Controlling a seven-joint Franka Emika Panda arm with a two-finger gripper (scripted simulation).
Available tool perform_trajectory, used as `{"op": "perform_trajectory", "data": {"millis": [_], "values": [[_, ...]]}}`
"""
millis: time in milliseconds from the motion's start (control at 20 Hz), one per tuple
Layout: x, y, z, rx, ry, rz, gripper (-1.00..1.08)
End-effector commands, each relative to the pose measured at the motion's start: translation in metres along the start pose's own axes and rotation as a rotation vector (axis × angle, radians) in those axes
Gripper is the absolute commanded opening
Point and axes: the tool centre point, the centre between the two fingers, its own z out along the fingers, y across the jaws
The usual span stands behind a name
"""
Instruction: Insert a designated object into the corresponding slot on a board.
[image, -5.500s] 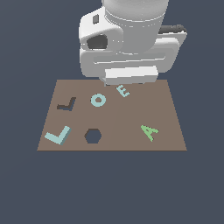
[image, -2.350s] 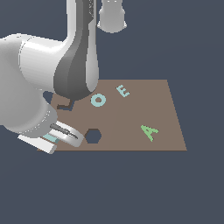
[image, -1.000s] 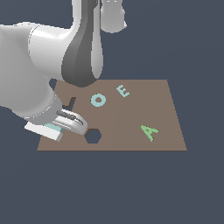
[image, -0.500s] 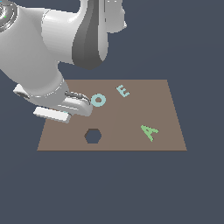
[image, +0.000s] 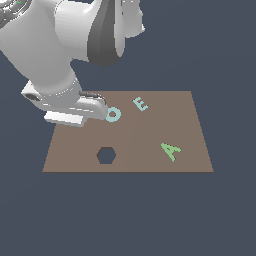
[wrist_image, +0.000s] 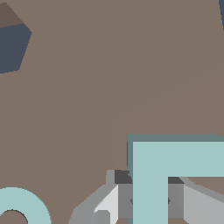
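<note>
Wrist view: the light-teal L block (wrist_image: 151, 183) is seen pinched between the gripper (wrist_image: 151, 199) fingers (wrist_image: 124, 200), just above the brown board (wrist_image: 109, 87), with the O ring (wrist_image: 24, 203) nearby. In the exterior view, the board's far left part is covered by the arm; the slot is hidden.

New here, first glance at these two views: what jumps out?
The big white arm fills the exterior view's left, bent low over the brown board's far left corner and hiding what lies under it. In the wrist view, the pale teal L block sits between the grey fingers, close above the board. The dark hexagonal hole, teal O, teal E and green A lie in the open.
</note>
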Motion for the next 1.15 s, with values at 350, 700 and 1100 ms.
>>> {"op": "perform_trajectory", "data": {"millis": [350, 700, 1100], "values": [[-0.0069, 0.0012, 0.0012, 0.000, 0.000, -0.015, -1.00], [-0.0087, 0.0021, 0.0092, 0.000, 0.001, -0.020, 1.00], [-0.0087, 0.0021, 0.0092, 0.000, 0.001, -0.020, 1.00]]}}
